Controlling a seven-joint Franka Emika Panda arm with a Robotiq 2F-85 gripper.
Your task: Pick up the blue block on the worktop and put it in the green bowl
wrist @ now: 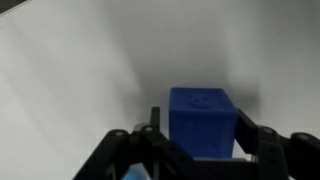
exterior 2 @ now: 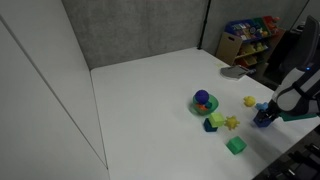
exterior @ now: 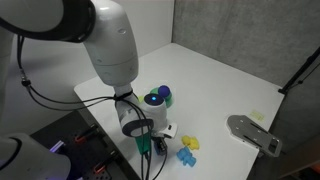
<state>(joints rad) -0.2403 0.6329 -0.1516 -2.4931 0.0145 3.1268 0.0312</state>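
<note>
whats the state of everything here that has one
gripper: around the blue block, clamped or not cannot be told
blue block: outside the green bowl
green bowl: upright, holds a ball
green cube: loose, apart from the bowl

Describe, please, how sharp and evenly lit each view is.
Wrist view: the blue block is fairly sharp, the end effector dark and soft, the worktop shading bright to grey. In an exterior view the arm looks blurred; in both exterior views the green bowl lacks detail.
</note>
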